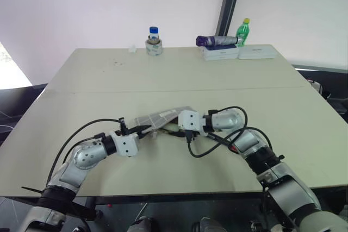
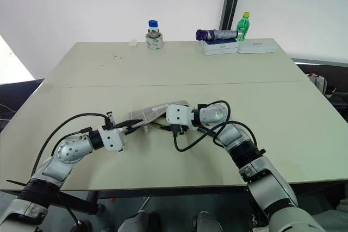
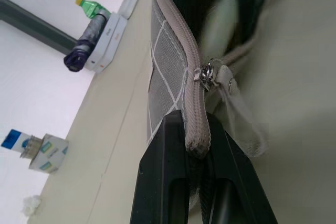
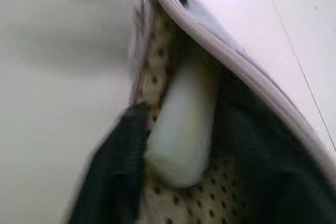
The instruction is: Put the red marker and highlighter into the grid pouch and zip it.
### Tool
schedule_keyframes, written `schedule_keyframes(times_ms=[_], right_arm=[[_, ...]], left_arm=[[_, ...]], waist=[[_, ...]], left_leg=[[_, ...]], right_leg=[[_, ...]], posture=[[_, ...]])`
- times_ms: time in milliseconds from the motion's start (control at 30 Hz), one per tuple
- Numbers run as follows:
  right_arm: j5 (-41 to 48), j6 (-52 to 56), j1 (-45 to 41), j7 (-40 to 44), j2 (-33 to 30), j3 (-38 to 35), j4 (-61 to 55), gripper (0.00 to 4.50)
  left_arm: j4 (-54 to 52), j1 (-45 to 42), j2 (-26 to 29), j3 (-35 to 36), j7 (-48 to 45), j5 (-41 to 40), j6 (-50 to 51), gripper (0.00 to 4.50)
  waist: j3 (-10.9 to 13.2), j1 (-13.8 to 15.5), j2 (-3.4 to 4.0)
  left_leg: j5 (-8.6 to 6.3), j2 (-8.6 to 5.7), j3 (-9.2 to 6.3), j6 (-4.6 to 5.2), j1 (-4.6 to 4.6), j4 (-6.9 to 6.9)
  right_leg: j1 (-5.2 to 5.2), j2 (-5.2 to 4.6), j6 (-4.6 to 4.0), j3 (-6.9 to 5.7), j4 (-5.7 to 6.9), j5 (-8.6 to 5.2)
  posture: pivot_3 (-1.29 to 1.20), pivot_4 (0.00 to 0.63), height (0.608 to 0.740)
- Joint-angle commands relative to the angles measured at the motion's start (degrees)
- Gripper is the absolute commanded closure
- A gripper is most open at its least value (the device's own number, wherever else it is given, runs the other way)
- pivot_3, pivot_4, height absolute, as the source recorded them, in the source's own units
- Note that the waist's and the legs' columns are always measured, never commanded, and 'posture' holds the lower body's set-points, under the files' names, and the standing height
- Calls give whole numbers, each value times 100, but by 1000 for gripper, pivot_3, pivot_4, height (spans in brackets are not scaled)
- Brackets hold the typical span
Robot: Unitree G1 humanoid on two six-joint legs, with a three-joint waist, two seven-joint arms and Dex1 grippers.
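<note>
Your left gripper (image 3: pixel 202 182) is clamped on the zipper edge of the grid pouch (image 1: pixel 163 117), holding that edge raised off the table (image 1: pixel 179 74) near its front middle. The pale highlighter (image 4: pixel 184 124) sits inside the pouch's open mouth, right between the right gripper's (image 1: pixel 175 130) black fingers (image 4: pixel 113 166), which stand apart around it. The zipper pull (image 3: pixel 244 124) hangs just beyond your left fingertips, pouch unzipped.

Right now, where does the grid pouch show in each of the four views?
Left eye: grid pouch at table centre, between both grippers.
Right eye: same place.
Left wrist: grey grid side and zipper edge, clamped by the left gripper.
Right wrist: open mouth and edge, highlighter inside.
Shared landmark: zipper edge.
</note>
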Motion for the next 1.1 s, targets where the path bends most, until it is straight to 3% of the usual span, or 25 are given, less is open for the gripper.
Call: schedule_keyframes(times_ms=[33, 267, 333, 467, 567, 667, 900, 1100], right_arm=[[111, -55, 74, -106, -98, -273, -353, 16], [1039, 1140, 657, 241, -518, -838, -1889, 16], [1622, 1815, 966, 111, -574, -1290, -2389, 16], [2235, 2306, 2154, -104, -880, -2101, -3154, 16], [1921, 2017, 3096, -1335, -493, -2754, -3320, 16], [1795, 1962, 3916, -1916, -314, -3040, -3564, 16], [1968, 2182, 4514, -2010, -606, -3271, -3565, 16], [1919, 2156, 4489, -1840, -910, -3186, -3299, 16]], left_arm=[[-15, -36, 93, 228, 113, -139, -8, 4500], [70, 95, 95, 351, 297, -143, 138, 4500], [69, 146, 111, 380, 342, -110, 147, 4500], [80, 217, 127, 423, 414, -91, 97, 4500], [132, 240, 119, 411, 442, -107, 59, 4500], [201, 234, 78, 360, 471, -82, 17, 4500], [368, 155, 69, 257, 371, -97, -180, 4500], [459, 92, 63, 233, 348, -93, -239, 4500]], waist=[[0, 10, 0], [0, 13, 0], [0, 12, 0], [-2, 61, -4], [-3, 36, -6], [-3, 27, -5], [-3, 15, -5], [-3, 20, -6]], left_leg=[[0, 0, 0, 0, 0, 0], [0, 1, -5, 0, -1, 0], [-1, 2, -7, 1, -1, 0], [-18, 0, -14, 29, -1, 0], [-22, -2, -16, 36, 0, 4], [-23, -2, -17, 36, 5, 2], [-24, 0, -22, 37, 8, 1], [-25, -1, -24, 39, 8, 1]], right_leg=[[0, 0, 0, 0, 0, 0], [0, -4, 0, 0, 0, 0], [0, -4, 0, 0, 0, 0], [7, -8, -1, -2, -3, 0], [15, -12, -1, -6, -8, 0], [16, -11, -1, -6, -6, 0], [17, -6, -1, -4, -6, -1], [19, -6, -1, -4, -7, -1]], posture=[[0, 150, 740], [0, 150, 740], [0, 150, 740], [0, 150, 740], [0, 150, 740], [0, 150, 740], [0, 150, 740], [0, 150, 740]])
